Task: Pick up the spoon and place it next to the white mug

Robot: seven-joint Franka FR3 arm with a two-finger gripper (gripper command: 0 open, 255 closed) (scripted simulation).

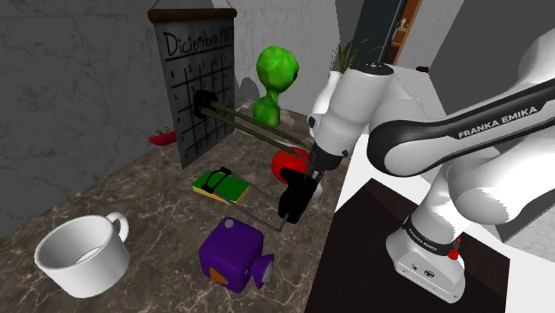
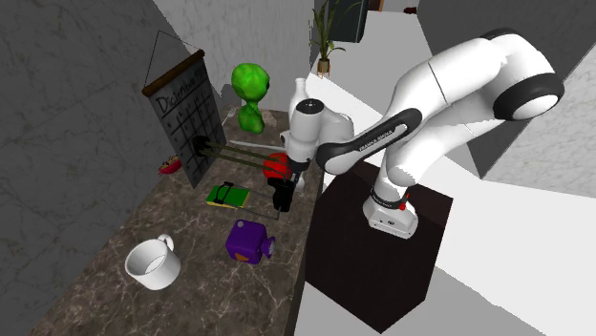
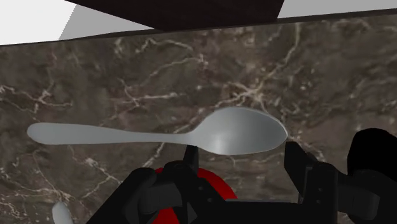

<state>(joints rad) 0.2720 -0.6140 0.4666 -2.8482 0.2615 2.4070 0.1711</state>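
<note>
Grey spoon [image 3: 159, 135]: lying flat on the dark marbled surface [image 3: 318, 76].
Gripper [image 3: 242, 159]: I am holding my fingers [image 3: 298, 167] wide, straddling the spoon's bowl.
White mug [image 1: 93, 274]: standing well apart from me.

"FRANKA EMIKA" runs in white capitals along the arm's [image 1: 498, 124] dark forearm. Black script reading "Diciembre" heads the grey calendar board [image 1: 200, 89]; further characters beside it are unclear.

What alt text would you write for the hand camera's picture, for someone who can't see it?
A grey, shiny spoon lies flat on a dark brown marble counter with white veins, its bowl just beyond the open black gripper, whose two fingers stand apart. A red rounded thing peeks out by the gripper's base.
</note>
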